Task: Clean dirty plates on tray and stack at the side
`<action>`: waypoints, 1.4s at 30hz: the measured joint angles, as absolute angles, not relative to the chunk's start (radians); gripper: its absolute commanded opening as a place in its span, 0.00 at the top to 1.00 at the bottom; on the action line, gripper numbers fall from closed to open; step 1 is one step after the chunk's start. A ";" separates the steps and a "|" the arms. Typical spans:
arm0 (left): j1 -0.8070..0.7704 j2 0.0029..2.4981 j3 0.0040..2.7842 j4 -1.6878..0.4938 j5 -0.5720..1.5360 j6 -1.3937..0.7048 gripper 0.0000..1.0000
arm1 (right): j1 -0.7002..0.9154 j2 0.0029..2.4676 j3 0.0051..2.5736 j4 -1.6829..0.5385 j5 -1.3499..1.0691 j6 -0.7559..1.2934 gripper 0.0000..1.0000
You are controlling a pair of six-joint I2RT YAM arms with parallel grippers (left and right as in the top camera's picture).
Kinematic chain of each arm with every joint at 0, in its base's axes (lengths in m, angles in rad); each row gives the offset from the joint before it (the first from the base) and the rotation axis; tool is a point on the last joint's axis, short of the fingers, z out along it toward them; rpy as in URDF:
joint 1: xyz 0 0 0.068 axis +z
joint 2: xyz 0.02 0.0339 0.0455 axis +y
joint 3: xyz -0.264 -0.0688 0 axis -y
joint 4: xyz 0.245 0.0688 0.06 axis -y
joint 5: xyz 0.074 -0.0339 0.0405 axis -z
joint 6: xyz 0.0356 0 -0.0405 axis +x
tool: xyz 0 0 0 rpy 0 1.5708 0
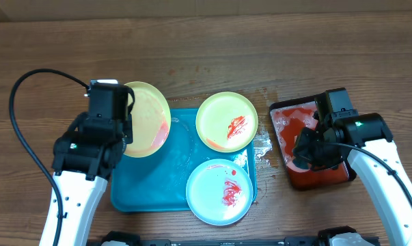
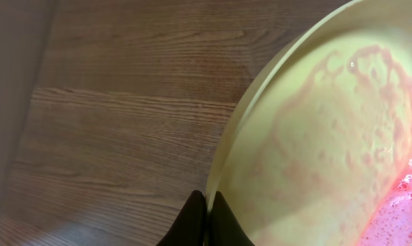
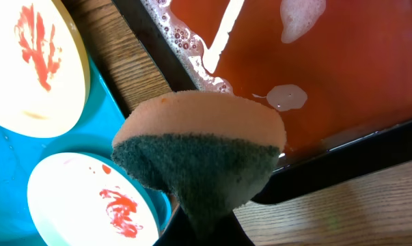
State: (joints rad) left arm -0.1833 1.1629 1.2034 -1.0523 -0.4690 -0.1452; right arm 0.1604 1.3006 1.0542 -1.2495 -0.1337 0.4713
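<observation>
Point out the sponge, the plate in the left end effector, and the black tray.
sponge (image 3: pixel 192 167), right wrist view, on its green scouring side.
plate (image 2: pixel 308 137), left wrist view, on its wet yellow inner face.
black tray (image 3: pixel 369 154), right wrist view, on its near rim.

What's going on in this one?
The left end effector pinches the rim of a tilted yellow-green plate, with pink-red liquid pooled at its low edge, over the left side of the turquoise tray. The right end effector holds an orange-and-green sponge above the black tray of red soapy liquid. A second yellow-green plate and a pale blue plate lie on the turquoise tray, both sauce-smeared.
</observation>
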 measured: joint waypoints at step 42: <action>-0.601 1.645 1.381 -0.818 -0.056 -0.367 0.96 | -0.238 1.301 1.589 -1.461 0.298 0.602 0.96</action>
State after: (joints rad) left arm -0.6010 1.6451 1.3808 -0.8177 -0.0559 -0.3668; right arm -0.2379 1.3006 1.5894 -1.4612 0.2981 0.6018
